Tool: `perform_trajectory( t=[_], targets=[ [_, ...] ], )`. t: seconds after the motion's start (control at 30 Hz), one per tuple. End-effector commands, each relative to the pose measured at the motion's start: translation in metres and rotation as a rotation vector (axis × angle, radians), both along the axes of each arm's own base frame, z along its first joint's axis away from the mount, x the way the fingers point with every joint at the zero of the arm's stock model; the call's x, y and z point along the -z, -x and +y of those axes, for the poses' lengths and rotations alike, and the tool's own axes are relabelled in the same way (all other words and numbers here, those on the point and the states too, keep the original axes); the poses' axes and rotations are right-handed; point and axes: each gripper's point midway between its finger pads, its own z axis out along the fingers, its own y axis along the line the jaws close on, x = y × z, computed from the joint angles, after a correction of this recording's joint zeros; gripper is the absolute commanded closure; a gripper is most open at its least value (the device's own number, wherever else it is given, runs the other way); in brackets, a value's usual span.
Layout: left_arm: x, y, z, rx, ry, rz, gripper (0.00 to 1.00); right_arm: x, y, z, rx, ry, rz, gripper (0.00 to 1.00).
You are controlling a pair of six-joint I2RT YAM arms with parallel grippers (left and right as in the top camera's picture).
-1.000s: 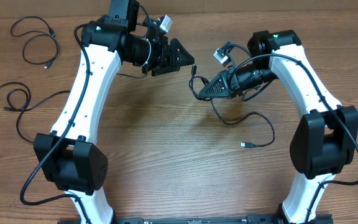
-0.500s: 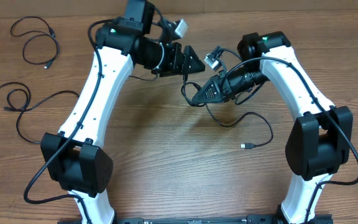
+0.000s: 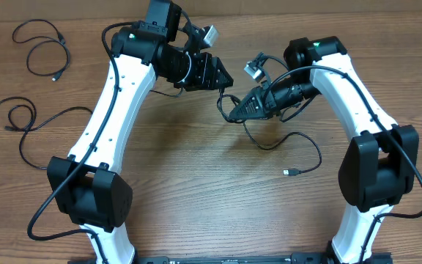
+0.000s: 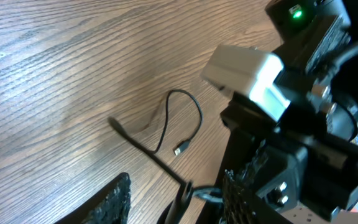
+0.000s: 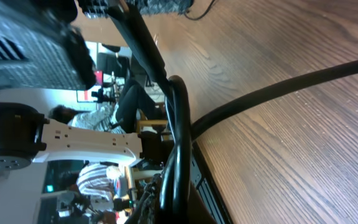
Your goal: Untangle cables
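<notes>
Overhead view: 2 white robot arms meet at the upper middle of the frame over a wooden table (image 3: 196,213). The right gripper (image 3: 233,112) is clamped tight on a thin black cable (image 3: 320,158). It holds the bunched end up off the wood, probably so the other arm can get at a single strand. The rest of the cable trails down to the right of centre and ends in a small plug (image 3: 290,171). The left gripper (image 3: 228,80) sits just beside the right one, pointing at it. In the left wrist view its fingers (image 4: 115,200) stand partly apart with a strand between them, apparently not yet pinched. A second cable (image 3: 66,57) lies at the upper left and a third cable (image 3: 12,103) at the left edge, both well apart from the grippers.
</notes>
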Motion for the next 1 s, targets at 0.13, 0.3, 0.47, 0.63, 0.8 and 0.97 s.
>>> perform_trajectory(
  t=[0.13, 0.3, 0.47, 0.63, 0.8, 0.97],
  targets=[
    [0.006, -0.002, 0.004, 0.006, -0.023, -0.01, 0.67, -0.011, -0.005, -0.003, 0.024, -0.014, -0.021, 0.96],
    [0.006, -0.002, 0.004, 0.006, -0.022, -0.01, 0.63, -0.011, -0.005, -0.003, 0.023, -0.015, -0.021, 0.96],
    [0.004, -0.004, 0.003, 0.007, -0.017, -0.023, 0.59, -0.011, -0.005, -0.003, 0.023, -0.015, -0.02, 0.96],
    [0.0, -0.003, -0.002, 0.024, 0.019, -0.024, 0.58, -0.012, -0.005, -0.003, 0.023, -0.015, -0.02, 0.96],
    [-0.001, -0.001, -0.005, 0.032, 0.024, -0.021, 0.54, -0.012, -0.005, -0.003, 0.024, -0.019, -0.018, 0.96],
    [0.0, 0.003, -0.01, 0.051, 0.019, -0.027, 0.52, -0.012, -0.002, -0.003, 0.022, -0.016, -0.004, 0.96]
  ],
)
